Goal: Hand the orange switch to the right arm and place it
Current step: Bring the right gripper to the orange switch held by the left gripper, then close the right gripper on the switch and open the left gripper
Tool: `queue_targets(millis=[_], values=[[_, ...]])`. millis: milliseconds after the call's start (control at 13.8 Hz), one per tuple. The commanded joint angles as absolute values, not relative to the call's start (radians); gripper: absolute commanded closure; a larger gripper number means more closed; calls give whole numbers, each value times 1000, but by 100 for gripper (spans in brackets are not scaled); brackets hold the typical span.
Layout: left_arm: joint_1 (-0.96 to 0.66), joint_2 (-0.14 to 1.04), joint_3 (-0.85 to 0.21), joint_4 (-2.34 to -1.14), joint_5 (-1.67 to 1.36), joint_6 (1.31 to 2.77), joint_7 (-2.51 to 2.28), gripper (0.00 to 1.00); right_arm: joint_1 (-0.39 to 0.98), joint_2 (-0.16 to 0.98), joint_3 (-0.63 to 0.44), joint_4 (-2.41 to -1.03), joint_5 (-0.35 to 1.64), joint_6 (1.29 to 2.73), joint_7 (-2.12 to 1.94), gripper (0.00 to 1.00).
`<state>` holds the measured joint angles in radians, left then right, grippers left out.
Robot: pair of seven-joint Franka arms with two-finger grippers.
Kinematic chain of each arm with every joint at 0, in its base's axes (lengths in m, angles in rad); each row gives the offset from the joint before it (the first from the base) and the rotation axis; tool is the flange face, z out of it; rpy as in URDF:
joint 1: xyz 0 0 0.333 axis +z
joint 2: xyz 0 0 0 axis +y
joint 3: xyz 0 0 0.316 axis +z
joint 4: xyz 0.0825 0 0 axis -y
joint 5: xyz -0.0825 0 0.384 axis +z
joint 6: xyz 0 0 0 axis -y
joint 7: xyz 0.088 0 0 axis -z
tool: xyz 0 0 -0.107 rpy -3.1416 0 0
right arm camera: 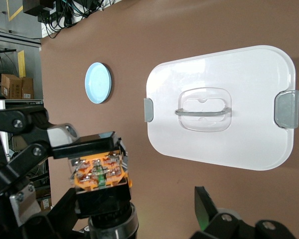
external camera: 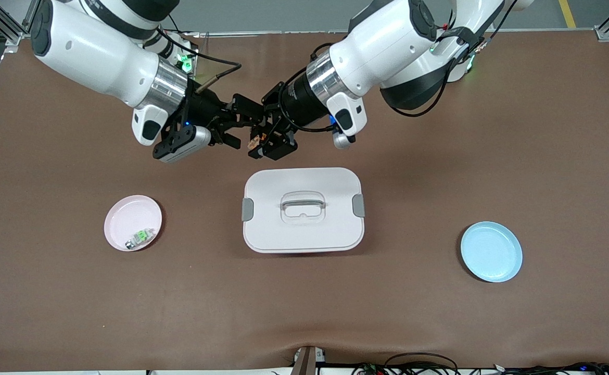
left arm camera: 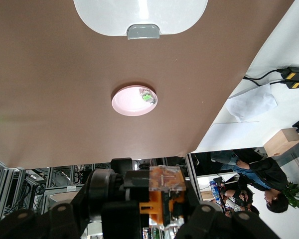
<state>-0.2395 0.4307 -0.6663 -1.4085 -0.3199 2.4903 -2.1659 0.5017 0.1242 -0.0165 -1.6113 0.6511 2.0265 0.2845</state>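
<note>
Holding the orange switch point(external camera: 256, 140), my left end effector point(external camera: 263, 139) is clamped tight on it in the air, over bare tabletop point(external camera: 440, 323) between the arm bases and the white lidded box point(external camera: 303, 210). I read the switch in the right wrist view point(right arm camera: 99, 172) as an orange-faced block pinched between black fingers, with a clear-topped orange part visible in the left wrist view point(left arm camera: 164, 191). My right end effector point(external camera: 237, 125) sits just beside the switch with its jaws spread wide and nothing gripped; I see one of its fingertips point(right arm camera: 205, 209) apart from the switch. Below both end effectors lies the box, lid on, handle point(external camera: 303, 200) up. The pink plate point(external camera: 122, 211) with the green-and-clear component point(external camera: 140, 237) lies toward the right arm's end; the blue plate point(external camera: 491, 251) lies toward the left arm's end.
</note>
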Motion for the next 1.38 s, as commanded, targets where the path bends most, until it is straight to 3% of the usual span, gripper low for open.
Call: queue_targets(millis=[0, 436, 872, 944, 1089, 1307], values=[[-245, 423, -661, -1407, -307, 2500, -2181, 76, 502, 101, -18, -1629, 653, 2036, 295, 0], [-247, 417, -663, -1410, -299, 2499, -2181, 76, 499, 114, -18, -1602, 655, 2043, 288, 0], [-245, 417, -663, -1416, -295, 2500, -2181, 76, 509, 135, -20, -1588, 653, 2077, 285, 45], [-245, 417, -663, -1416, -295, 2499, -2181, 76, 511, 137, -20, -1588, 653, 2080, 287, 59], [-245, 416, -663, -1416, -295, 2499, -2181, 75, 512, 140, -18, -1586, 653, 2080, 301, 98], [-245, 414, -663, -1416, -284, 2499, -2181, 71, 518, 140, -18, -1588, 652, 2071, 314, 100]])
